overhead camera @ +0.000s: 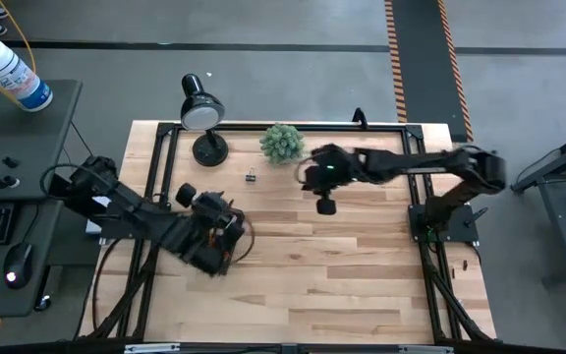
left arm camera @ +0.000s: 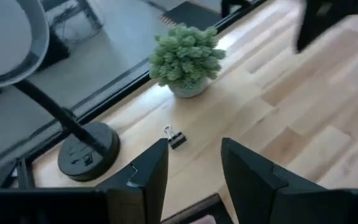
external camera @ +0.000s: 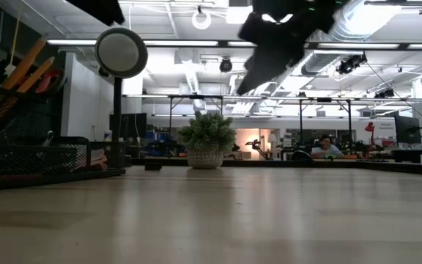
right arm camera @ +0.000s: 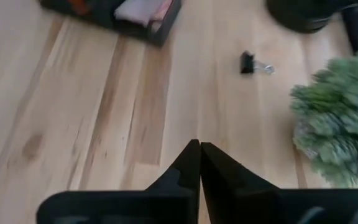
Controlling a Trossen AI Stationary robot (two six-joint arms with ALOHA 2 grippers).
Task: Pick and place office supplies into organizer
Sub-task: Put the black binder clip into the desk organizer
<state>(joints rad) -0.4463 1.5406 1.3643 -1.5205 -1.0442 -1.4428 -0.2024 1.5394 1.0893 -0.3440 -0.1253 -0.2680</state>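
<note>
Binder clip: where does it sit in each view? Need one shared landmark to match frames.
High view: binder clip on the table's far part, between the lamp base and the plant, slightly nearer.
Low view: small dark blob on the table's far part, between lamp pole and plant.
Left wrist view: binder clip lies just past the open left gripper, between lamp base and plant.
Right wrist view: binder clip lies well beyond the shut right gripper.
Shared landmark: the plant, in all four views.

Both arms are dark, nearly black, built of blocky jointed segments with black cables looping beside them. The right gripper (right arm camera: 200, 163) shows two flat, matte black wedge fingers; the left gripper (left arm camera: 194, 168) has similar angular black fingers
</note>
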